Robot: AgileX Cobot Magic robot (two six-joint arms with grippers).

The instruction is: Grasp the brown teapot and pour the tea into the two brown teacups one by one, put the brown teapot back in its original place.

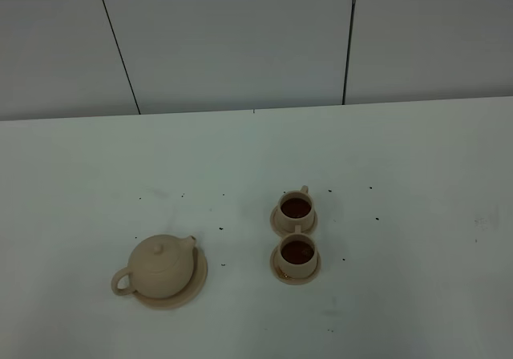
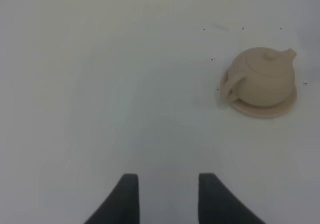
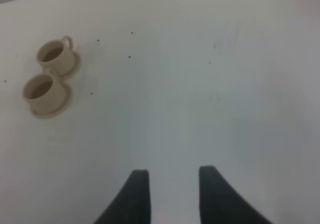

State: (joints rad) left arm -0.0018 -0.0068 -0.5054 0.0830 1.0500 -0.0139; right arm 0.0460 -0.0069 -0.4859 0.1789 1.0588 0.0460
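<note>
Each hand [image 2: 165, 199] [image 3: 172, 196] shows two dark, flat, tapering fingers.

No legible text, label, brand, number or sign in any view.

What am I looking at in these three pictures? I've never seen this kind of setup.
It is a two-armed robot working at a white table. One picture looks down from a high fixed camera; the other two come from cameras on each wrist. The dark prongs are the left end effector and the right end effector, both open with nothing in them. On the table a brown teapot sits on its saucer, and two teacups, the far teacup and the near teacup, each on a small saucer, hold dark tea.
</note>
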